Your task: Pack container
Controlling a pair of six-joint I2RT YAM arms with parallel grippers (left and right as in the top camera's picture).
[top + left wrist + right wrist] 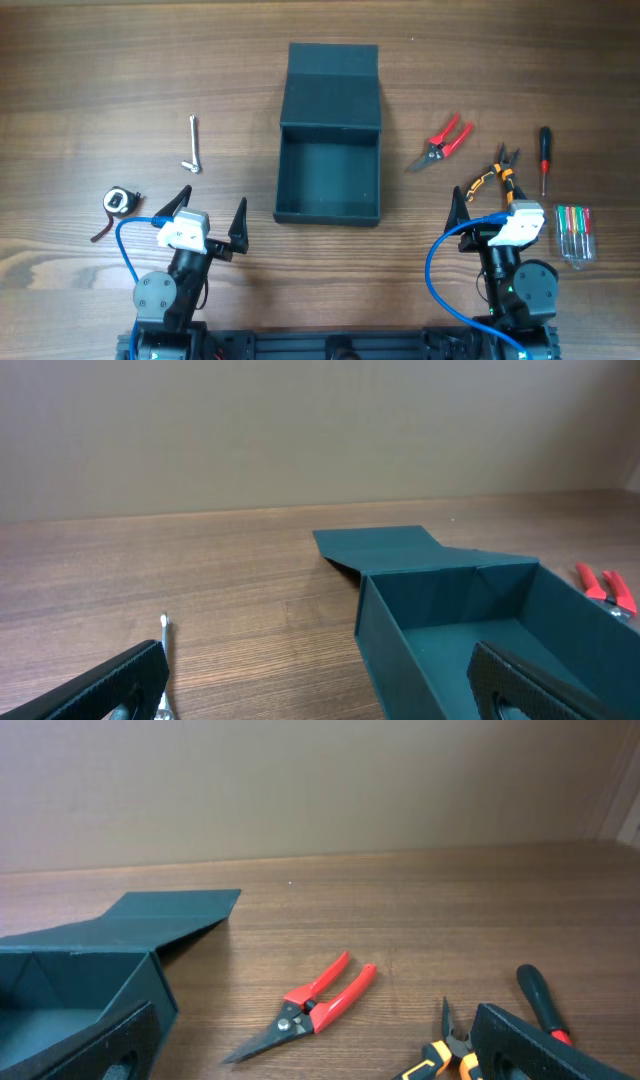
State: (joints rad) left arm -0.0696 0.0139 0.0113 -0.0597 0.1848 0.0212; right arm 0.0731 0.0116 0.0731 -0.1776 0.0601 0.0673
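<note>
Teal-grey container (330, 212) is sitting in the middle of the table (100, 60), its flap lid lying open toward the far side. Left tool (213, 200) and right tool (485, 198) are both hovering at the near edge, jaws spread wide. Red snips (443, 140) and orange pliers (497, 172) are lying right of it.

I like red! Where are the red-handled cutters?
In the overhead view, the red-handled cutters lie on the robot's right side, between the container and the orange-handled pliers.
</note>
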